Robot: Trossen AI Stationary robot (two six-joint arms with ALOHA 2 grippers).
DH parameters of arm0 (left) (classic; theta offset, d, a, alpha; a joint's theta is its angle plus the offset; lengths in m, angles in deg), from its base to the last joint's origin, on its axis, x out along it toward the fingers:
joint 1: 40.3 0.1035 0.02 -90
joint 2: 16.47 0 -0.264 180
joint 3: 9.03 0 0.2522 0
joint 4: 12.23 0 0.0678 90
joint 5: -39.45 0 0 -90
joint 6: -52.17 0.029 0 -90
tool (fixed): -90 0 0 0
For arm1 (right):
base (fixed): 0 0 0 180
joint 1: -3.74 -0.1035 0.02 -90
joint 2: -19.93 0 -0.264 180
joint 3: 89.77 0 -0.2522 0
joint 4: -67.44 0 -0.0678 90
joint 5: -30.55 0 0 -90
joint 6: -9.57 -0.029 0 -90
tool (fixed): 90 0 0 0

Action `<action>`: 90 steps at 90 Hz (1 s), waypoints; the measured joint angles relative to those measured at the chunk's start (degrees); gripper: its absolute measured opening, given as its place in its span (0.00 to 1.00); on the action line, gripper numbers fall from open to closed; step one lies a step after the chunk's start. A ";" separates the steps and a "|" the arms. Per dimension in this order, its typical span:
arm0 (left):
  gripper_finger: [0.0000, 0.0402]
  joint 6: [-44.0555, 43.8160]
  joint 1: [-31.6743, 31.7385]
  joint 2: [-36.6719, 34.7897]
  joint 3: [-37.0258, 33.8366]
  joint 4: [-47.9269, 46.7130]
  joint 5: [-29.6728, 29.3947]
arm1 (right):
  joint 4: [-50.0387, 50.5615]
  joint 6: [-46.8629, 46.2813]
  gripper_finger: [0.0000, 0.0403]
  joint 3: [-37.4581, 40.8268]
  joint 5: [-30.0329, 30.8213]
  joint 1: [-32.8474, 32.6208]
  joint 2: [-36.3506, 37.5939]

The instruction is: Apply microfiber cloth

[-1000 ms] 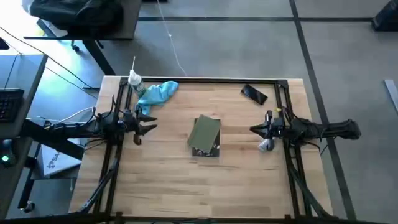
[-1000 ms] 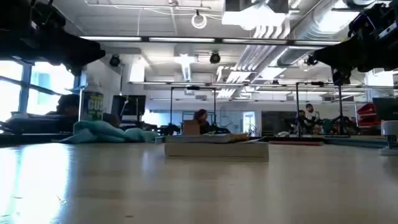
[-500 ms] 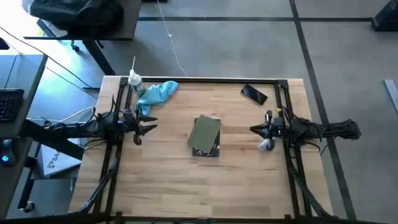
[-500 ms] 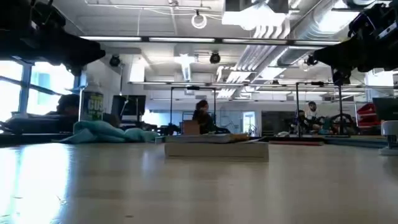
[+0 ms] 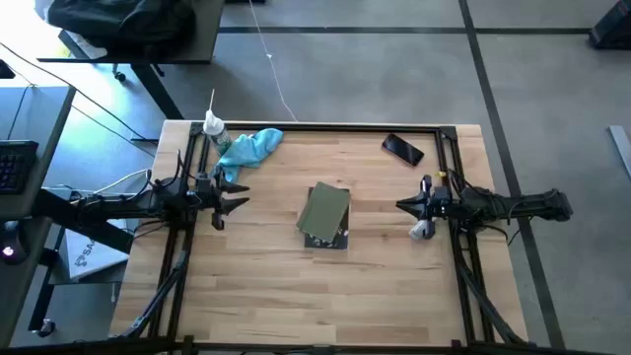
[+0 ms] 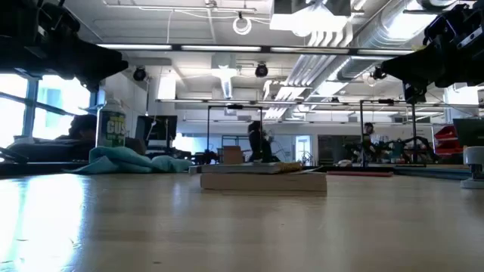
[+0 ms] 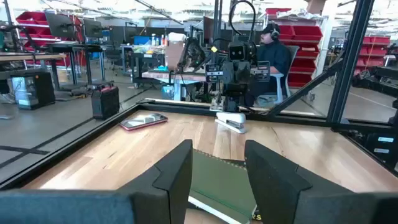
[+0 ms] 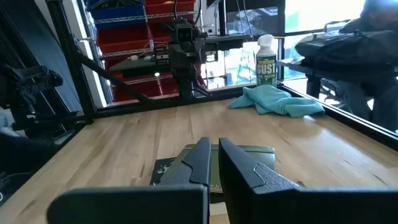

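Near table's far-left corner, crumpled soft microfiber cloth (image 5: pixel 249 149); left hand (image 5: pixel 237 202) parted, right hand (image 5: pixel 402 205) near-closed, both empty.

Light is even and bright over the desk (image 5: pixel 385 276) in the high view, with only faint shadows under the arms. Daylight pours in from windows (image 6: pixel 23 106) beside the cloth (image 6: pixel 125 161), bleaching that side of the low view and laying a pale sheen on the wood near it. There, ceiling strip lights (image 6: pixel 227 48) glare, and the arms above show as dark silhouettes. The near desk surface is blurred. In both wrist views, the fingers (image 7: pixel 177 174) closest to the lens are soft.
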 joint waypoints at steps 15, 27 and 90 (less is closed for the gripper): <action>0.32 -0.02 -0.01 0.01 0.00 0.02 0.02 | -0.01 0.01 0.00 0.02 0.00 -0.02 0.00; 0.32 -5.34 0.01 -0.01 0.00 0.20 0.45 | 0.00 -0.01 0.00 0.01 0.00 -0.01 0.00; 0.32 -8.90 0.01 0.51 0.00 1.09 -9.81 | -0.01 0.00 0.00 0.01 0.00 -0.01 0.00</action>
